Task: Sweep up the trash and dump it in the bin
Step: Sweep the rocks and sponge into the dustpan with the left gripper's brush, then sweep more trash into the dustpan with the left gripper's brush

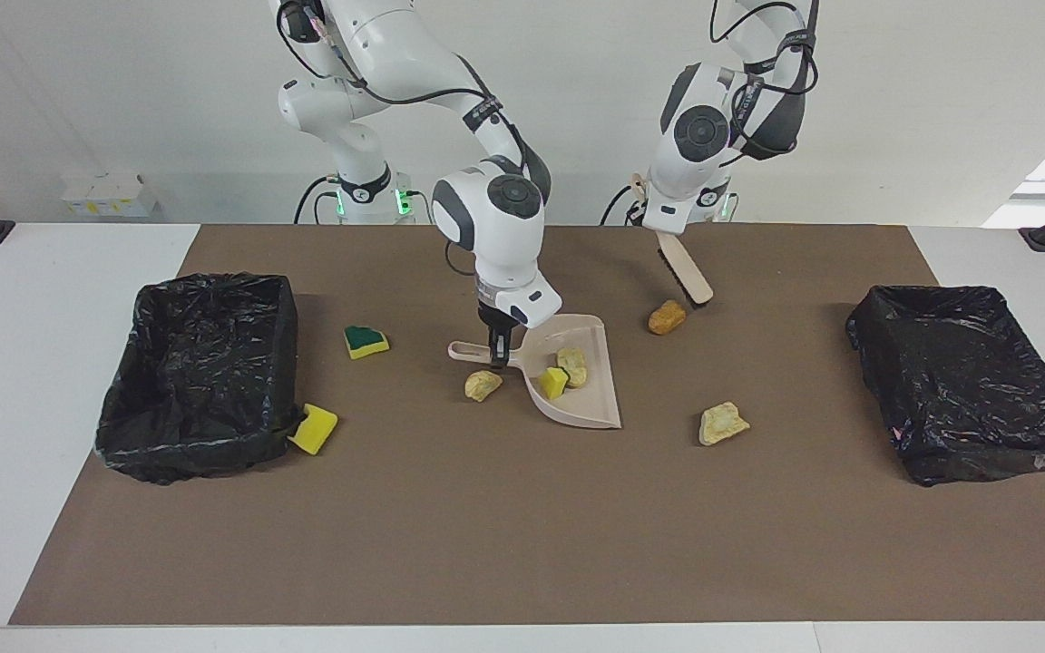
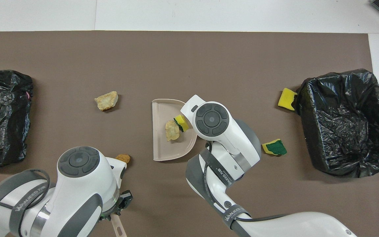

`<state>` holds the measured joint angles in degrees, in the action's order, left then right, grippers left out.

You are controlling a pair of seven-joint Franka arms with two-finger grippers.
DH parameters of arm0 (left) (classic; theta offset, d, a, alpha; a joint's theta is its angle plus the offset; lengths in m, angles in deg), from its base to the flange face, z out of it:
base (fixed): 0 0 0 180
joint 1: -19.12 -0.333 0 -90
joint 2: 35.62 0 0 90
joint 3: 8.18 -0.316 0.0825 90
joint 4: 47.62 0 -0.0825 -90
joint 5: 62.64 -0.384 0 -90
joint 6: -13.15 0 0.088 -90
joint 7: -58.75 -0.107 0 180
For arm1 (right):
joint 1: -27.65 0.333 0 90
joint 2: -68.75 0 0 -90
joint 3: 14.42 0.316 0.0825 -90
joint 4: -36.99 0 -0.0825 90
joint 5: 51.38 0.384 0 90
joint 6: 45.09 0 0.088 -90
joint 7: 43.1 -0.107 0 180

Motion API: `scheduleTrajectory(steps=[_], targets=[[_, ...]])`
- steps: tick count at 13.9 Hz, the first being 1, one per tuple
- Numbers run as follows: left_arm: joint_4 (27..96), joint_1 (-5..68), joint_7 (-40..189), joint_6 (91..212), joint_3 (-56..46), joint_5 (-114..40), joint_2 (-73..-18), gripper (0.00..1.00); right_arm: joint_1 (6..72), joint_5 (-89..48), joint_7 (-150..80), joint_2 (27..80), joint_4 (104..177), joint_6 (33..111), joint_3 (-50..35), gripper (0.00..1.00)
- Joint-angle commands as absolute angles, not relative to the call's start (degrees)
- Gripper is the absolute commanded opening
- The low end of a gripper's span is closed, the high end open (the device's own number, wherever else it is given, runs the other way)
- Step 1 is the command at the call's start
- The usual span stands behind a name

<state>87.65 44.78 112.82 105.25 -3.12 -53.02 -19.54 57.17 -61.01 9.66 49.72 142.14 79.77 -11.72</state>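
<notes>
Dustpan (image 1: 572,385) gripped flat by right gripper (image 1: 497,349) to catch trash; left gripper (image 1: 645,210) clamps brush (image 1: 686,272) over brown lump (image 1: 667,316).

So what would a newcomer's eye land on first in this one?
Mid-table, the right gripper is shut on the handle of a beige plastic dustpan carrying two scraps. The left gripper, raised near the robots, holds a beige brush over a brown potato-like lump. A black-lined bin sits at either end.
</notes>
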Motion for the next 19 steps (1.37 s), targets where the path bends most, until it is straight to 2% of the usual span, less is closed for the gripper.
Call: scheduleTrajectory(steps=[1,2,6,11,15,19], targets=[[91.60,43.47,116.05,110.59,-2.64,-53.85,-16.72,0.00,56.92,-60.96,10.51,50.12,144.21,82.35,-11.16,0.00],[91.69,43.47,116.23,113.23,-2.64,-53.67,-17.33,0.00,56.83,-60.96,10.51,50.12,144.21,82.35,-11.16,0.00],[90.73,44.78,121.77,128.33,-2.29,-49.65,-26.11,0.00,56.92,-60.96,10.51,50.12,144.21,82.44,-11.16,0.00],[83.00,49.61,119.93,143.46,-2.12,-43.92,-34.20,0.00,57.00,-60.96,10.43,49.68,144.21,83.05,-11.16,0.00],[77.46,49.79,107.39,139.73,-1.94,-44.00,-36.76,0.00,58.50,-61.76,10.51,49.77,144.21,80.51,-11.16,0.00],[74.55,48.13,91.04,130.41,-2.73,-45.05,-34.57,0.00,58.50,-62.11,10.60,49.77,144.04,79.81,-11.25,0.00]])
